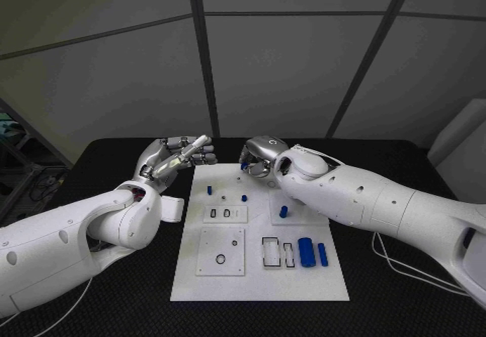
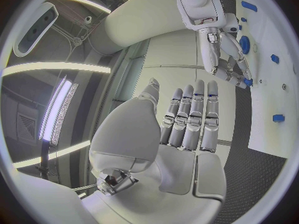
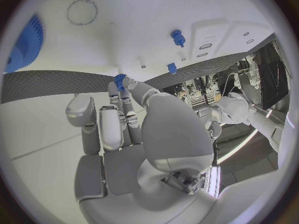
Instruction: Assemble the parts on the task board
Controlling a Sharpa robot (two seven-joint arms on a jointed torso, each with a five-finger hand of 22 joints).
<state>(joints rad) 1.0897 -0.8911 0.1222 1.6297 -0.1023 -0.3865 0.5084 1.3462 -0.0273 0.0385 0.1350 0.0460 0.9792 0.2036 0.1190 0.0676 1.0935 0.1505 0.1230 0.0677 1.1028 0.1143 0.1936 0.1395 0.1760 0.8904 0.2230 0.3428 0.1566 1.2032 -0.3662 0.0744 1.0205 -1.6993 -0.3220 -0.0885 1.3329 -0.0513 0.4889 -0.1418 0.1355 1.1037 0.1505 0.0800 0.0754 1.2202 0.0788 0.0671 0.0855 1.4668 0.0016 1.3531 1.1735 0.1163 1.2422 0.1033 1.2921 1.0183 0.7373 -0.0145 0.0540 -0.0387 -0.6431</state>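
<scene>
**Right hand pinching a small blue part at the far edge of the board**

Left hand [image 1: 174,158]: raised off the table just beside the white board's [image 1: 304,277] far left corner, palm turned sideways, fingers straight and apart, nothing in it. The left wrist view confirms a released, flat palm. My guess is that it is parked there to stay clear of the board while the other hand works.

White board: flat in the middle of the black table [image 1: 112,298]. On it, two short blue pegs [image 1: 210,189] stand upright near its far end, left of centre. Closer to the robot, left of centre, are raised white plates with dark ring and slot outlines, probably the seats the parts go into. Right of centre, one blue stub [image 1: 284,210] stands on a small plate; nearer the robot, rectangular outlines sit beside two blue cylinders [image 1: 306,252] lying side by side.

Right hand [image 1: 265,156]: over the board's far edge, right of centre, fingers curled downward. The right wrist view shows a small blue part [image 3: 119,79] pinched at its fingertips [image 3: 122,90], close above the board. Likely this is a pick or a placement; which one I cannot tell.

A blue toothed wheel [image 3: 25,45] lies on the board, seen in the right wrist view.

No brand, label or readable writing anywhere.
</scene>
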